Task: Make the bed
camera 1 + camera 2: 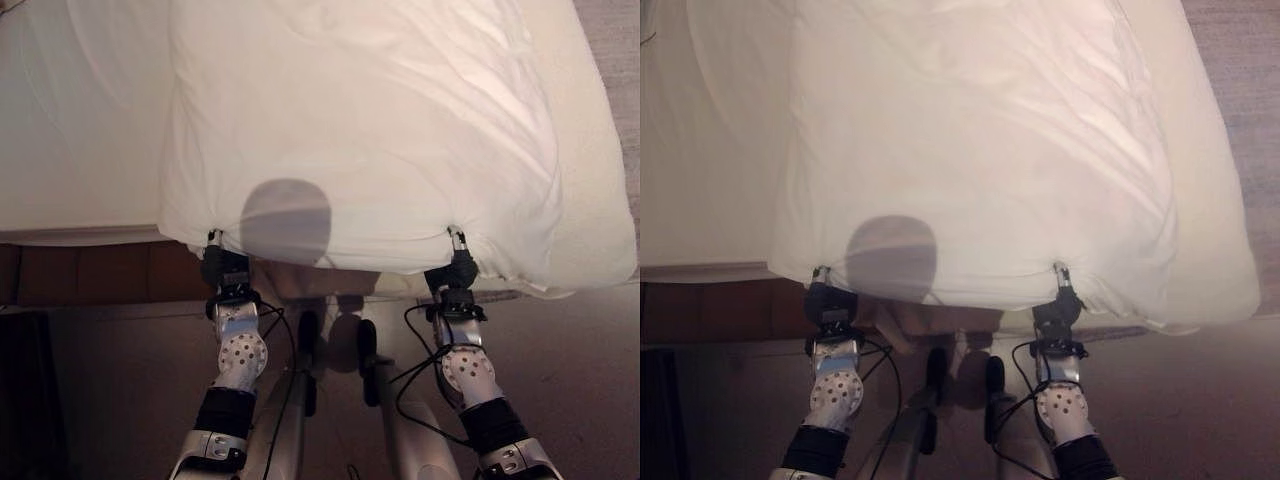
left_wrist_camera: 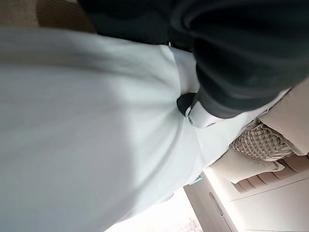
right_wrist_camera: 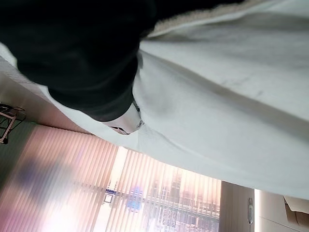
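A white duvet (image 1: 370,130) lies over the right part of the bed, its near edge hanging just past the foot of the mattress (image 1: 80,120). My left hand (image 1: 224,268) grips that edge near its left corner, where the cloth puckers around a fingertip. My right hand (image 1: 460,272) pinches the same edge further right. In the left wrist view my left hand (image 2: 241,58) has its thumb pressed into the duvet (image 2: 87,135). The right wrist view has my right hand (image 3: 82,53) closed on the duvet (image 3: 227,96).
A bare white sheet covers the bed's left part. Below it runs the brown bed frame (image 1: 100,272). Carpet (image 1: 610,40) borders the bed on the right. A woven cushion (image 2: 256,142) and a cabinet (image 2: 217,208) show past the left hand, window blinds (image 3: 145,193) past the right.
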You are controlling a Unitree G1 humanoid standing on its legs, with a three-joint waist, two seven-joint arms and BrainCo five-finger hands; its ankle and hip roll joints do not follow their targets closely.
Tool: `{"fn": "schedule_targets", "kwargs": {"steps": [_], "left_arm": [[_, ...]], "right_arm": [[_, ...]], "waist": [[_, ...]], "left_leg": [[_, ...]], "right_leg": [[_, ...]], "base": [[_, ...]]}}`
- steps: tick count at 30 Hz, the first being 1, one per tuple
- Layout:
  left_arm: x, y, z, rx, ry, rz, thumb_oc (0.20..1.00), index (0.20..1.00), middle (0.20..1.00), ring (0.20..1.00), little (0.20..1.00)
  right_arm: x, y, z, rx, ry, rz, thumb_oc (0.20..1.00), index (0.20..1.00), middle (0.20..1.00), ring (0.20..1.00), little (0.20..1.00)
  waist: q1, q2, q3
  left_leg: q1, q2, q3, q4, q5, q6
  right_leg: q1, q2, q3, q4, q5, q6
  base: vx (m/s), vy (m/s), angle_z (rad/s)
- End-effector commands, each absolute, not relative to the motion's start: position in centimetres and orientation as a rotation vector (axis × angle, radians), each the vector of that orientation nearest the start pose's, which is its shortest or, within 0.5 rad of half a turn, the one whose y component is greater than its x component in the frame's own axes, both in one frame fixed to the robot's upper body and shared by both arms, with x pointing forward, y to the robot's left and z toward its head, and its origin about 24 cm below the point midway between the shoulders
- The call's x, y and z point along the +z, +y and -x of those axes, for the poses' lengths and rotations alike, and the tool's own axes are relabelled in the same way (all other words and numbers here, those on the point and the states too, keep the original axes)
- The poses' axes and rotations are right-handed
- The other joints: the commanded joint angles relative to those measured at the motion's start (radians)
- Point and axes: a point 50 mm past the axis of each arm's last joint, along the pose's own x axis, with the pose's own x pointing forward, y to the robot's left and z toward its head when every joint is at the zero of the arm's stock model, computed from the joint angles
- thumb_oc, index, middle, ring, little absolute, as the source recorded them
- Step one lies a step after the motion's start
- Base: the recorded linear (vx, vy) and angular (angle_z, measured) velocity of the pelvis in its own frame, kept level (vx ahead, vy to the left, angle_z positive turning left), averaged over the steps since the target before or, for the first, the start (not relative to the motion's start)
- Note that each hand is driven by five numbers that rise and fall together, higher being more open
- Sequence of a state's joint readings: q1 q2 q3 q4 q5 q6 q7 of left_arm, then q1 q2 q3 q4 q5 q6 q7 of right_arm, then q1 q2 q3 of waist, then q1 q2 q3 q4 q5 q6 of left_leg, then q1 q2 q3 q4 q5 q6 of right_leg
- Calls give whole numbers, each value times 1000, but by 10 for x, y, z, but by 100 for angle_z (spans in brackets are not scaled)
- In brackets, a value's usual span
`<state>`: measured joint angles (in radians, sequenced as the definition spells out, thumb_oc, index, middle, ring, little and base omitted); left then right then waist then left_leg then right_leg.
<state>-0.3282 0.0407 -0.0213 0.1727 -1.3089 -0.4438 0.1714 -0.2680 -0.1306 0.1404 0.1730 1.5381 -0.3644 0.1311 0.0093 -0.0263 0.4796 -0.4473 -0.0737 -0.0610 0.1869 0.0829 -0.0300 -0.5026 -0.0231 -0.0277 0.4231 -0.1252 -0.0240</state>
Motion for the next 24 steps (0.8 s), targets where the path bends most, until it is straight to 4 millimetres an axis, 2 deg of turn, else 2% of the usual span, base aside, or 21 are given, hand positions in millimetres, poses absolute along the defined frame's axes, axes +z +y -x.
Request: {"fn": "schedule_targets", "kwargs": {"steps": [1,2,3,4,6,7,8,9,10,11,12,13,15,16,17,19,20,21,22,24], "left_arm": [[112,201,-297,284,-529,1242,200,200,200,200,200],[113,203,-295,281,-536,1233,200,200,200,200,200],[117,204,-294,274,-554,1223,200,200,200,200,200],[122,206,-293,271,-578,1217,200,200,200,200,200],[128,213,-291,292,-613,1204,200,200,200,200,200],[128,213,-291,292,-613,1204,200,200,200,200,200],[130,218,-290,306,-633,1196,200,200,200,200,200],[131,218,-290,306,-634,1197,200,200,200,200,200],[129,217,-291,314,-626,1203,200,200,200,200,200],[128,216,-292,310,-625,1204,200,200,200,200,200],[131,213,-296,293,-632,1216,200,200,200,200,200],[131,214,-296,291,-634,1217,200,200,200,200,200],[133,209,-300,265,-617,1213,200,200,200,200,200],[129,205,-301,257,-595,1211,200,200,200,200,200],[127,198,-304,226,-569,1240,200,200,200,200,200],[124,201,-299,215,-557,1183,200,200,200,200,200],[121,204,-296,217,-550,1155,200,200,200,200,200],[120,206,-296,226,-544,1131,200,200,200,200,200],[119,205,-295,223,-542,1123,200,200,200,200,200],[120,202,-296,226,-540,1143,200,200,200,200,200]], "right_arm": [[99,-196,-289,21,-495,-1265,200,200,200,200,200],[99,-197,-289,18,-491,-1252,200,200,200,200,200],[100,-196,-290,27,-492,-1253,200,200,200,200,200],[101,-196,-291,34,-493,-1248,200,200,200,200,200],[101,-195,-292,31,-498,-1264,200,200,200,200,200],[101,-195,-293,31,-498,-1264,200,200,200,200,200],[102,-195,-294,24,-504,-1280,200,200,200,200,200],[102,-195,-295,24,-505,-1280,200,200,200,200,200],[101,-193,-295,11,-502,-1276,200,200,200,200,200],[100,-191,-295,17,-492,-1268,200,200,200,200,200],[101,-191,-295,23,-489,-1257,200,200,200,200,200],[101,-191,-295,23,-490,-1258,200,200,200,200,200],[99,-191,-293,13,-499,-1267,200,200,200,200,200],[97,-192,-291,-2,-491,-1256,200,200,200,200,200],[97,-188,-288,13,-491,-1249,200,200,200,200,200],[99,-182,-289,31,-481,-1238,200,200,200,200,200],[100,-178,-290,47,-479,-1234,200,200,200,200,200],[103,-175,-291,64,-483,-1229,200,200,200,200,200],[103,-172,-290,79,-477,-1220,200,200,200,200,200],[103,-172,-290,78,-473,-1216,200,200,200,200,200]], "waist": [[6,26,-70],[4,6,-75],[14,-6,-77],[24,-18,-80],[25,-27,-86],[24,-27,-87],[31,-21,-88],[34,-21,-89],[33,-1,-96],[43,0,-92],[46,-3,-84],[43,-4,-85],[40,-13,-78],[36,-16,-77],[22,-14,-84],[31,-9,-87],[35,-12,-92],[38,-14,-97],[29,-14,-95],[17,-16,-97]], "left_leg": [[-56,-87,-4,145,-60,-40],[-45,-24,-7,162,-101,-11],[-51,10,-47,161,-104,-7],[-44,48,-110,124,-84,-11],[-14,148,-181,-6,7,-29],[-13,149,-182,-15,16,-31],[9,247,-194,-138,87,-57],[18,254,-191,-165,105,-60],[51,293,-122,-250,115,-86],[63,291,-118,-258,106,-93],[34,264,-113,-208,82,-88],[21,258,-118,-189,74,-85],[-10,206,-83,-107,24,-81],[-41,148,-67,-1,-15,-76],[-69,81,-57,57,-66,-46],[-70,42,-14,83,-109,-9],[-72,33,4,82,-111,3],[-72,28,12,82,-113,12],[-68,17,18,78,-116,20],[-57,-8,29,37,-100,34]], "right_leg": [[56,24,-23,-170,79,81],[50,6,-21,-137,56,79],[42,-3,-14,-128,45,79],[30,-11,2,-119,39,82],[14,-19,18,-94,24,84],[12,-18,17,-96,28,83],[-1,-33,30,-67,9,99],[-6,-29,32,-66,12,97],[-12,-54,24,-54,14,123],[-16,-66,28,-63,36,139],[-11,-92,31,-96,67,157],[-10,-97,29,-104,71,161],[31,-161,16,-162,108,189],[62,-205,12,-201,144,196],[94,-268,19,-283,221,209],[114,-326,-25,-390,344,210],[111,-330,-59,-419,351,207],[117,-312,-73,-427,326,199],[126,-271,-56,-400,278,185],[100,-186,-40,-366,219,164]], "base": [[-5,-103,40],[23,-52,42],[34,-37,30],[40,33,27],[43,78,-21],[44,285,-28],[18,219,3],[36,518,20],[-15,433,17],[-41,585,10],[-53,305,-9],[-42,304,-25],[46,451,-19],[155,823,-1],[166,864,56],[156,781,84],[101,582,24],[71,481,-24],[41,412,-43],[6,370,-25]]}}
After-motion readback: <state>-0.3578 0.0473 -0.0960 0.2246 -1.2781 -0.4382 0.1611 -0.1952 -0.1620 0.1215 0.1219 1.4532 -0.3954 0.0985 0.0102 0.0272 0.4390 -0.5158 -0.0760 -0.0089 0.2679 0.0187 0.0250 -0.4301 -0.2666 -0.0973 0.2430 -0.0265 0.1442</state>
